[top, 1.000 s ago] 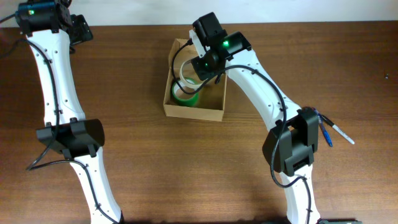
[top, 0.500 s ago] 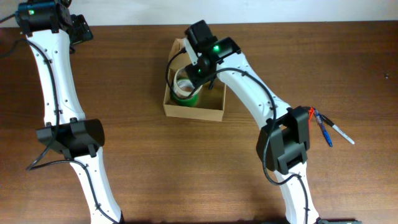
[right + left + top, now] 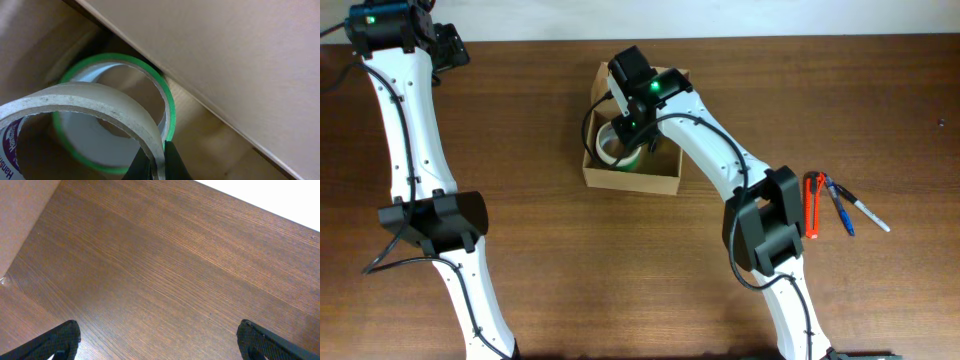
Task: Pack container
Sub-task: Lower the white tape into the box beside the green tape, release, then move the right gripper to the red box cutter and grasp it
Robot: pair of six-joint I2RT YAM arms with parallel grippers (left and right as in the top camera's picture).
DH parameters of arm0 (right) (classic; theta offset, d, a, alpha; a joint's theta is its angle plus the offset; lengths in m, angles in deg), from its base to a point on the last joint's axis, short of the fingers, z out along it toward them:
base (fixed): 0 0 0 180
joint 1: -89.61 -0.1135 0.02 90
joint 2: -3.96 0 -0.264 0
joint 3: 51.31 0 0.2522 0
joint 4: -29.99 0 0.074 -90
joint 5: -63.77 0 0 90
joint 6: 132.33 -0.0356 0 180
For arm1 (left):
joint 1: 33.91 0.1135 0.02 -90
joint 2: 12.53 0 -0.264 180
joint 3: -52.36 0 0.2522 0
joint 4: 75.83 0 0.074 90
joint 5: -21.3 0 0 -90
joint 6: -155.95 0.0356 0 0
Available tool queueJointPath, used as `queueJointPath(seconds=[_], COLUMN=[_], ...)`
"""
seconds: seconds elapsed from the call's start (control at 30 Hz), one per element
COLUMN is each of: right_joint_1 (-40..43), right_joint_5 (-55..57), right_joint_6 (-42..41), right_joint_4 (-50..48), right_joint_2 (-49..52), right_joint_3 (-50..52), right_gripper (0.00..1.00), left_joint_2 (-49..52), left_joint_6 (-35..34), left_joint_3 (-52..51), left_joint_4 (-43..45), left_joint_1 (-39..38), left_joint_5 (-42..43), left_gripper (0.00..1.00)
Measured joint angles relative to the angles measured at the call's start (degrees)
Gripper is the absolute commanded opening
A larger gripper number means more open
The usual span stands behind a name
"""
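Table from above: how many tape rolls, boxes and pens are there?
Tape rolls: 2 (green-rimmed tape roll, white tape roll)
Tan cardboard box: 1
Pens: 2 (blue pen, white pen)
Total: 5

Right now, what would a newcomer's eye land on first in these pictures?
The right pincer reaches down into the tan cardboard box at the far middle of the wooden table, pinching the wall of a clear tape roll above a green tape roll sitting inside. Off to the right, pens lie loose, while the left pincer hangs open at the far left corner.
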Motion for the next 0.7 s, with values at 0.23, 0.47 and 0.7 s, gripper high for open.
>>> queueJointPath(seconds=[0.23, 0.47, 0.7], right_joint_1=[0.00, 0.00, 0.00], right_joint_5=[-0.04, 0.13, 4.37], right_joint_6=[0.20, 1.46, 2.58], right_joint_4=[-0.11, 4.57, 10.67], right_joint_2=[1.57, 1.57, -2.78], right_joint_3=[0.09, -0.96, -9.05], right_gripper=[0.29, 0.34, 0.46], left_joint_2=[0.00, 0.00, 0.00], left_joint_6=[0.00, 0.00, 0.00], left_joint_3=[0.00, 0.00, 0.00], left_joint_4=[0.00, 0.00, 0.00], left_joint_1=[0.00, 0.00, 0.00], left_joint_5=[0.00, 0.00, 0.00], left_gripper=[1.00, 1.00, 1.00])
